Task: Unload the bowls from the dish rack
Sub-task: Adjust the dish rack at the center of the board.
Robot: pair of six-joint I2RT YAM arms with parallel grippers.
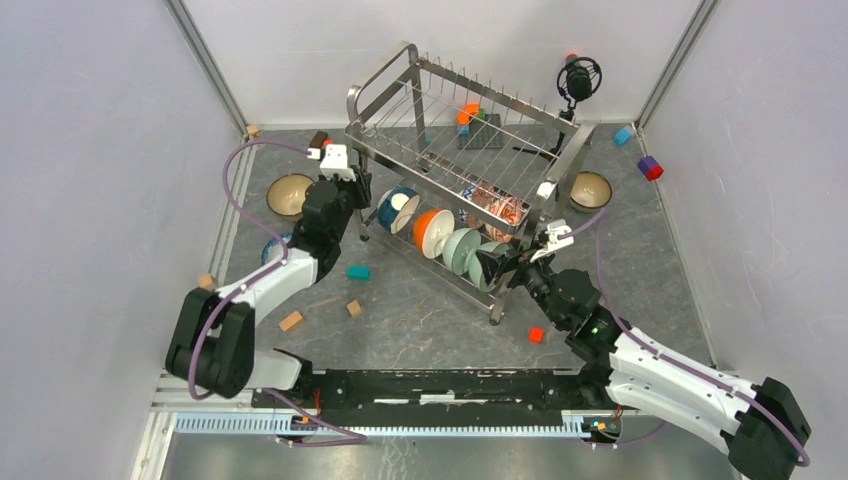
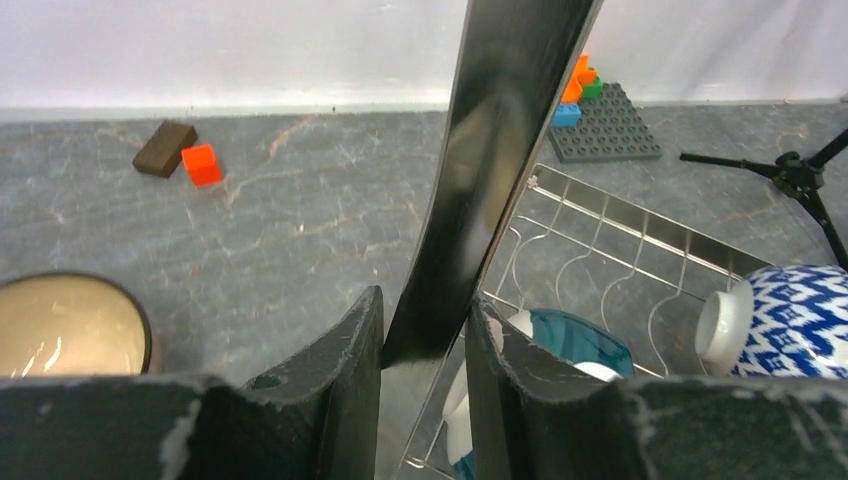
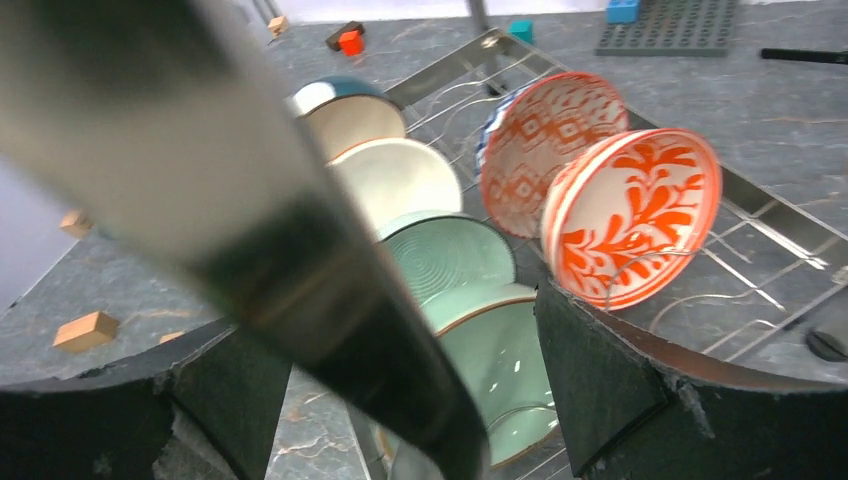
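The steel dish rack (image 1: pixel 470 150) stands mid-table. Its lower tier holds a teal bowl (image 1: pixel 400 208), an orange bowl (image 1: pixel 432 230), two pale green bowls (image 1: pixel 465 248) and red-and-white floral bowls (image 1: pixel 497 207). My left gripper (image 1: pixel 360 190) is shut on the rack's left post (image 2: pixel 470 180); the teal bowl (image 2: pixel 575 340) and a blue-and-white bowl (image 2: pixel 790 320) lie behind it. My right gripper (image 1: pixel 497 265) is open and straddles the rack's front right post (image 3: pixel 300 270). A pale green bowl (image 3: pixel 500 370) and a floral bowl (image 3: pixel 640 215) lie just beyond its fingers (image 3: pixel 590 370).
A tan bowl (image 1: pixel 290 195) sits on the table left of the rack, and another tan bowl (image 1: pixel 590 190) right of it. A bluish bowl (image 1: pixel 273 248) is partly hidden under my left arm. Small blocks (image 1: pixel 357 272) lie scattered. A black microphone tripod (image 1: pixel 578 85) stands at the back right.
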